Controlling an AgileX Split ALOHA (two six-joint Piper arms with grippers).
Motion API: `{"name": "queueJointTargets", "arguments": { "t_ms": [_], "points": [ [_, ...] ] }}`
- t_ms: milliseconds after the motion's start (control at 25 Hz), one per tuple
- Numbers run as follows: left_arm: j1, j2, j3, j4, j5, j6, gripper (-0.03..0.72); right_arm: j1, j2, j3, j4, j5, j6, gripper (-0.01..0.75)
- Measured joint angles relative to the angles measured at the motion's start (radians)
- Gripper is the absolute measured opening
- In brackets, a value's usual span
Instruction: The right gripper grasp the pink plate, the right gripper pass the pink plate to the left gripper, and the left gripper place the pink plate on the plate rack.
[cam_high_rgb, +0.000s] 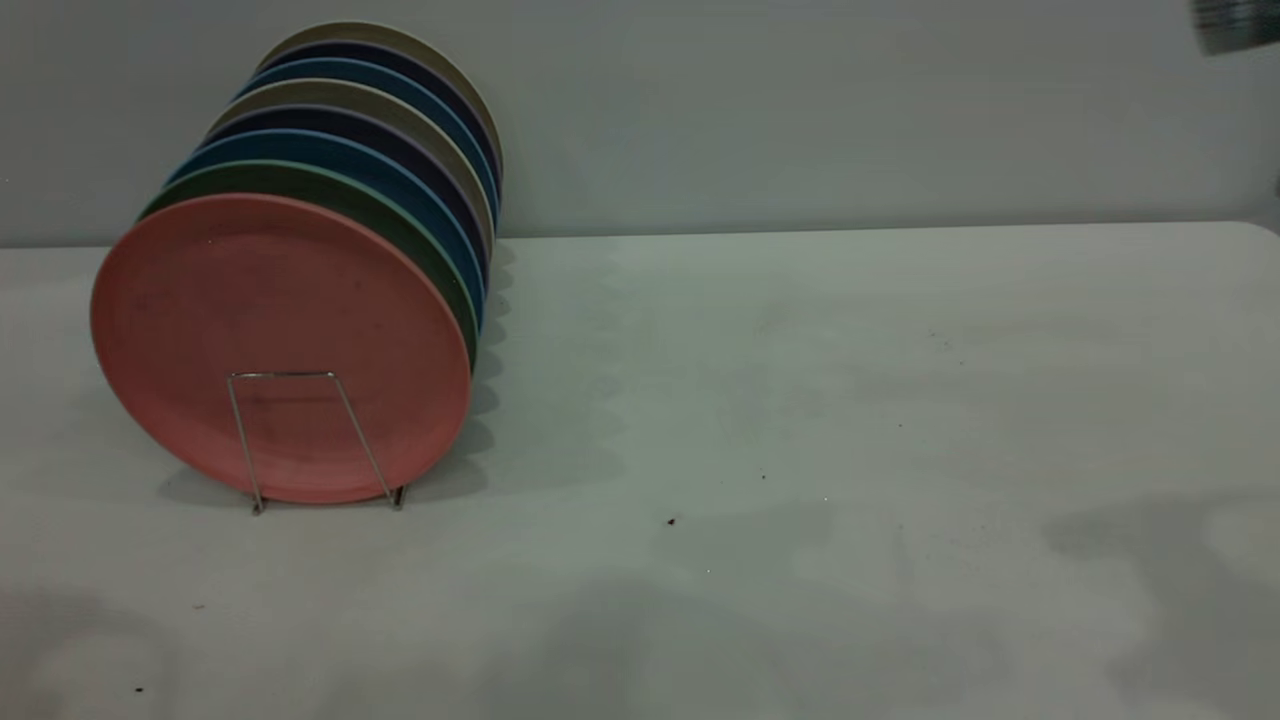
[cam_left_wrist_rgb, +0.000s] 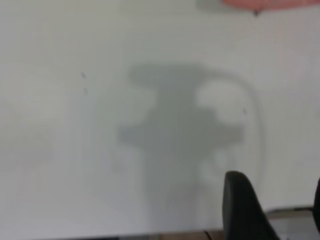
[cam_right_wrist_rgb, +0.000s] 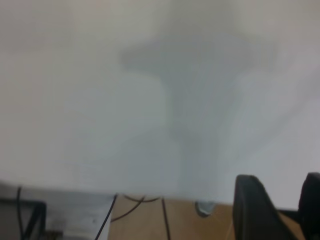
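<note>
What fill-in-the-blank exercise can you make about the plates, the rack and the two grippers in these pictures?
1. The plate at the front of the row in the plate rack is ____ in colour.
2. The plate directly behind the pink plate is ____.
3. The plates in the rack stand on ____, not flat on the table.
4. The jaws of the left gripper and the right gripper hold ____.

Missing words: pink; green; edge; nothing

A row of plates stands upright on the pale worktop (cam_high_rgb: 800, 400): green plate (cam_high_rgb: 300, 180), blue plate (cam_high_rgb: 330, 150), dark purple plate (cam_high_rgb: 330, 122), beige plate (cam_high_rgb: 340, 95) and more behind, against a grey wall (cam_high_rgb: 800, 100).
</note>
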Motion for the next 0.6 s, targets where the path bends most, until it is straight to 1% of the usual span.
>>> {"name": "queueJointTargets", "arguments": {
  "t_ms": [80, 280, 480, 600],
  "points": [
    [0.0, -0.085, 0.086, -0.009, -0.003, -0.004, 0.377, 0.0, -0.084, 0.084, 0.039, 0.001, -0.025, 0.237],
    [0.0, -0.304, 0.244, -0.011, 0.001, -0.041, 0.377, 0.0, -0.319, 0.278, 0.098, 0.008, -0.063, 0.237],
    [0.0, -0.535, 0.346, -0.011, 0.026, -0.083, 0.377, 0.0, -0.547, 0.4, 0.117, 0.035, -0.065, 0.237],
    [0.0, -0.669, 0.374, -0.011, 0.082, -0.103, 0.377, 0.0, -0.685, 0.445, 0.135, 0.076, -0.065, 0.237]
  ]
}}
